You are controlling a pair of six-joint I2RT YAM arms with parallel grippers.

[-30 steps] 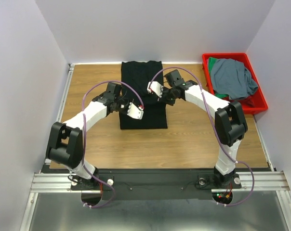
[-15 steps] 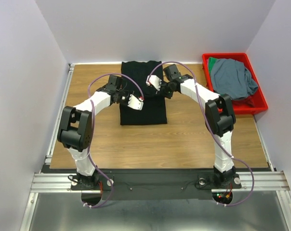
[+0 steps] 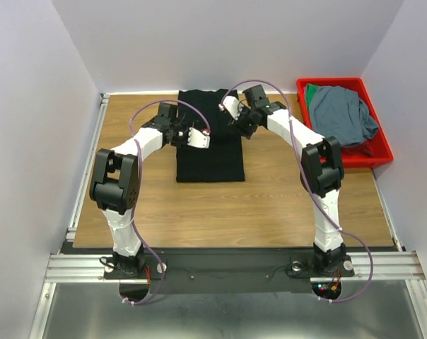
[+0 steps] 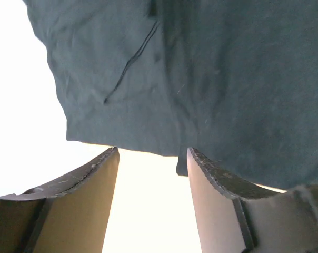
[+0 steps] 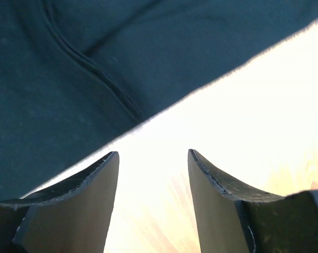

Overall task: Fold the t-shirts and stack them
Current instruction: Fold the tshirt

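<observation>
Black shirt (image 3: pixel 208 152): lay flat as a long folded strip at the far middle of the table, its near edge square.
Change: a second earlier both my grippers were pinched shut over the strip's middle. They had since travelled toward its far end and let go.
Left gripper (image 4: pixel 151 152): jaws apart, nothing between them. The shirt's edge sat just beyond the tips.
Right gripper (image 5: pixel 152 153): jaws apart and empty. A seamed edge of the shirt lay just beyond, with wood under the tips.
Reading: this fold looked laid and released. I judged the strip needed one more fold before it could start a stack.
Still to do: grey-blue shirt (image 3: pixel 344 116) and green shirt (image 3: pixel 312 93) lay crumpled in the red bin (image 3: pixel 375 159) at far right, well apart from the black one.
Table (image 3: pixel 150 205): wood-grain top with a metal rail along its left edge.
Room: plain white walls (image 3: pixel 235 42) on three sides.
</observation>
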